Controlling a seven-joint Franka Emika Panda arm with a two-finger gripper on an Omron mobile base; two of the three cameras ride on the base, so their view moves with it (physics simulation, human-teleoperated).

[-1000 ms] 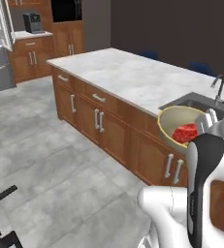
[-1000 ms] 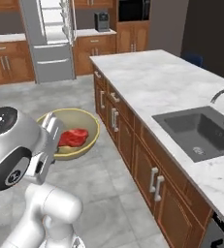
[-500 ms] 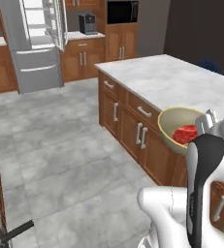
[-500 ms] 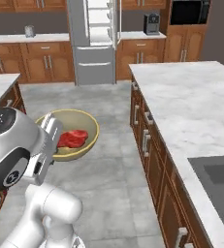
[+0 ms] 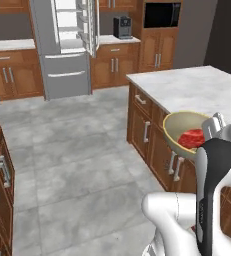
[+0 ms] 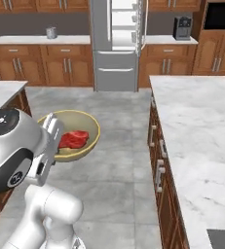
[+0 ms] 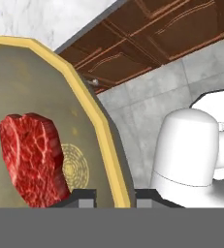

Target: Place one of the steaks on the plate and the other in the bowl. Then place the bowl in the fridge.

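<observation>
wide grey tiled floor (image 5: 82, 150) lies open toward the tall grey fridge (image 5: 67, 45); the marble-topped wooden island (image 6: 192, 146) blocks the right side.

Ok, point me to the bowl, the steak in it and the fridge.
bowl (image 6: 90, 126): right base view, on its yellow rim.
steak (image 6: 75, 139): right base view, middle of the red meat.
fridge (image 6: 115, 75): right base view, on the upper grey drawer front.

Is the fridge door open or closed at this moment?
Open. The fridge shows white inner shelves, and one upper door stands swung outward.
</observation>
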